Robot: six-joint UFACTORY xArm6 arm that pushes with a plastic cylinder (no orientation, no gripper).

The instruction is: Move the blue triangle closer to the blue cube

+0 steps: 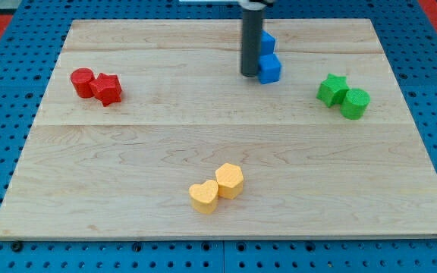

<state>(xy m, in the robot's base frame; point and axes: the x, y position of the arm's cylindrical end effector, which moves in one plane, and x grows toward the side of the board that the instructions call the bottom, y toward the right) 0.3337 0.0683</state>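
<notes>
The blue cube sits near the view's top, right of centre. The blue triangle lies just above it, touching or nearly touching, partly hidden by the rod. My tip rests on the board right at the cube's left side, below and left of the triangle.
A red cylinder and a red block sit at the left. A green star and a green cylinder sit at the right. A yellow heart and a yellow hexagon lie near the bottom. The wooden board ends in edges all round.
</notes>
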